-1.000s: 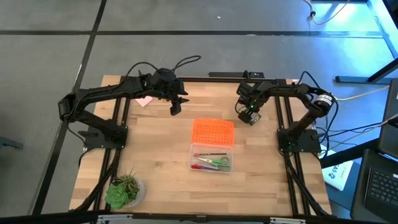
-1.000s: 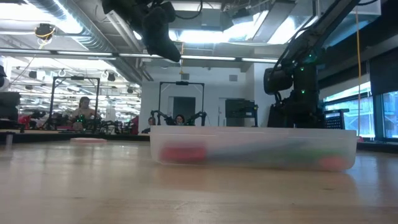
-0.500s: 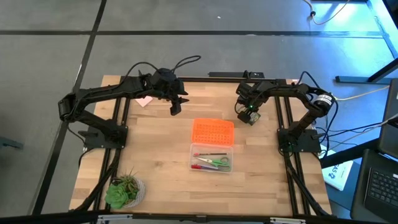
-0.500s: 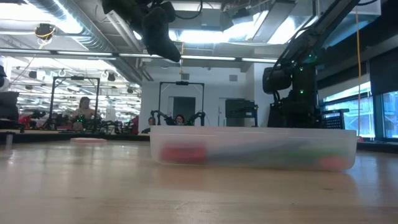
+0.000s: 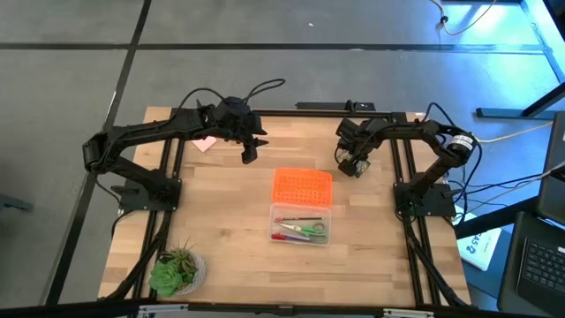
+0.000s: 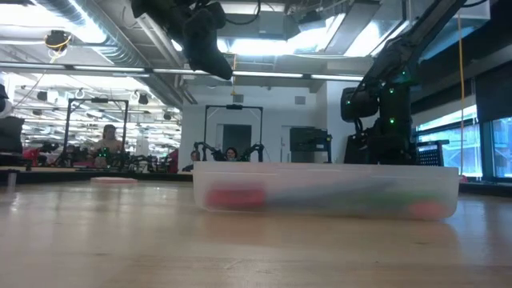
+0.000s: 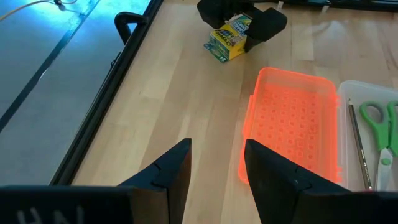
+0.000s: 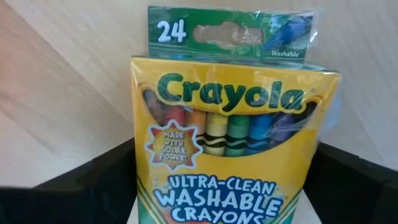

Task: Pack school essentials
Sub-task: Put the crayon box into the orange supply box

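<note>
The yellow-green crayon box (image 8: 233, 143) sits between the fingers of my right gripper (image 5: 353, 166) at the table's far right part; it also shows in the left wrist view as the crayon box (image 7: 229, 38). My left gripper (image 7: 217, 165) hangs open and empty high above the far middle of the table (image 5: 250, 152). The clear box (image 5: 300, 225) rests flat at mid-table and holds green-handled scissors (image 5: 311, 231), a pen and thin pencils. The pink note pad (image 5: 205, 143) lies flat near the far left edge. My right gripper is closing on the crayon box at its two narrow sides, near the bottom end (image 8: 146, 186), one dark finger (image 8: 87, 180) on each side. The box's printed front faces the wrist camera and its flap end points away from the fingers. Whether it touches the wood, and whether it lies flat, I cannot tell.
The orange perforated lid (image 5: 302, 186) lies flat just beyond the clear box's far end, between both grippers. A potted plant (image 5: 177, 272) stands at the near left corner. Black frame rails (image 7: 118, 62) run along the table's sides. People show in the room beyond.
My right gripper, just starting to close on the crayon box, has tipped a little at the wrist while staying over the same far right spot. My left gripper and the things on the table have kept still.
</note>
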You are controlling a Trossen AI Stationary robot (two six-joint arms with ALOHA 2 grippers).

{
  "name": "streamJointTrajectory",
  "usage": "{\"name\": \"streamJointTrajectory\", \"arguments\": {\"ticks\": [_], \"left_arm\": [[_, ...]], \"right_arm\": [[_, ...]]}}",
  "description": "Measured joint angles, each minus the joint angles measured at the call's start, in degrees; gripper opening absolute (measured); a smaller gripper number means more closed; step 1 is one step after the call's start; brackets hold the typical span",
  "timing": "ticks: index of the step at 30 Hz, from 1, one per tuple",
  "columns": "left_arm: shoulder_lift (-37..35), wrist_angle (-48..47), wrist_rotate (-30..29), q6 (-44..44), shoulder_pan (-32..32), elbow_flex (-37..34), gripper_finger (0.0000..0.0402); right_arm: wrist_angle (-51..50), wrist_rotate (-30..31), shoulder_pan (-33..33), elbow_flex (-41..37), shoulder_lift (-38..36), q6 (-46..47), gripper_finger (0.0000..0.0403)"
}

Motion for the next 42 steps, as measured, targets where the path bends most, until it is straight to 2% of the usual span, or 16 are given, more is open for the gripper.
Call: {"name": "streamJointTrajectory", "arguments": {"ticks": [9, 14, 29, 35, 42], "left_arm": [[0.0, 0.0, -0.1, 0.0, 0.0, 0.0, 0.0142], [0.0, 0.0, -0.2, 0.0, 0.0, 0.0, 0.0142], [0.0, 0.0, -0.9, 0.0, 0.0, 0.0, 0.0142], [0.0, 0.0, -1.1, 0.0, 0.0, 0.0, 0.0142], [0.0, 0.0, -1.1, 0.0, 0.0, 0.0, 0.0142]], "right_arm": [[-0.3, 0.2, 0.0, 0.1, 0.1, -1.2, 0.0316], [-5.3, 0.0, 0.0, 2.9, 0.6, -1.3, 0.0293], [-17.0, 0.2, 0.6, 17.1, 0.4, -1.7, 0.0280], [-23.1, 2.5, 6.4, 24.8, 0.3, -0.4, 0.0280], [-28.4, 1.6, 16.0, 32.9, 0.3, 4.8, 0.0280]]}}
